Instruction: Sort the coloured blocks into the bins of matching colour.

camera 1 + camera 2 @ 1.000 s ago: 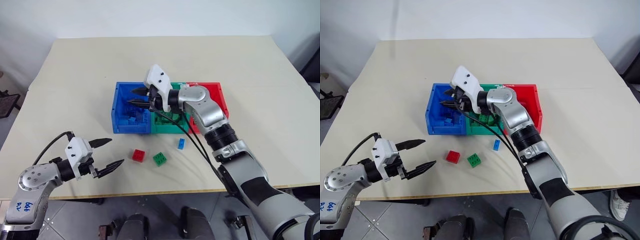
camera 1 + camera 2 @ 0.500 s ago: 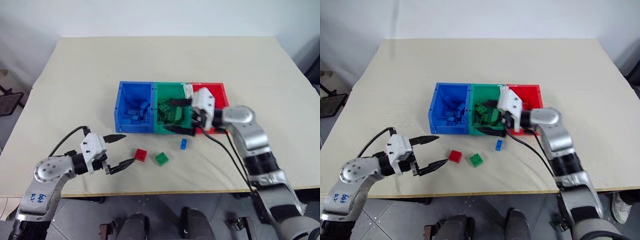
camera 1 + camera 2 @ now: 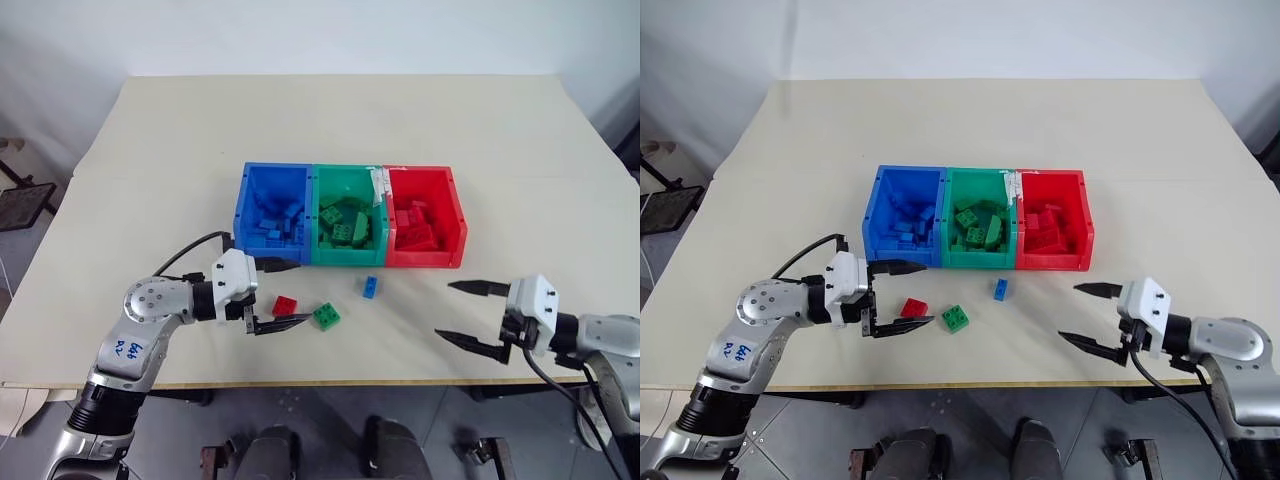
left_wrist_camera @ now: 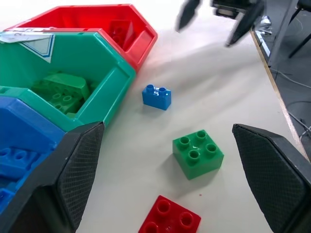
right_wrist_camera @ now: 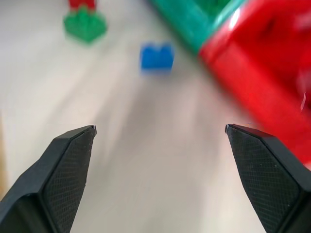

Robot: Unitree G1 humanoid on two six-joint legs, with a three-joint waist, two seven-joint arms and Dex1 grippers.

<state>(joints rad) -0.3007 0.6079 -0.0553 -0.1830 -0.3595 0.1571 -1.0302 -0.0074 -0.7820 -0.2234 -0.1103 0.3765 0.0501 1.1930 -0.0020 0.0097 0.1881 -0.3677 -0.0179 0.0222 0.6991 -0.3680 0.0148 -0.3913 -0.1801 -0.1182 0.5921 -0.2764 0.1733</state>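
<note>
Three loose blocks lie in front of the bins: a red block (image 3: 285,305), a green block (image 3: 326,315) and a blue block (image 3: 370,287). The blue bin (image 3: 243,205), green bin (image 3: 345,257) and red bin (image 3: 425,258) stand joined in a row, each holding several blocks of its colour. My left gripper (image 3: 304,292) is open, low over the table, its fingers on either side of the red block (image 4: 170,223) without touching it. My right gripper (image 3: 443,310) is open and empty at the front right, pointing toward the blue block (image 5: 157,56).
The table's front edge (image 3: 400,382) runs just below both grippers. A white label (image 3: 378,182) sticks on the wall between the green and red bins. Bare tabletop lies behind the bins and to both sides.
My right gripper left the bins, swung back to the front right of the table and opened wide. My left gripper moved right until its fingers reached around the red block.
</note>
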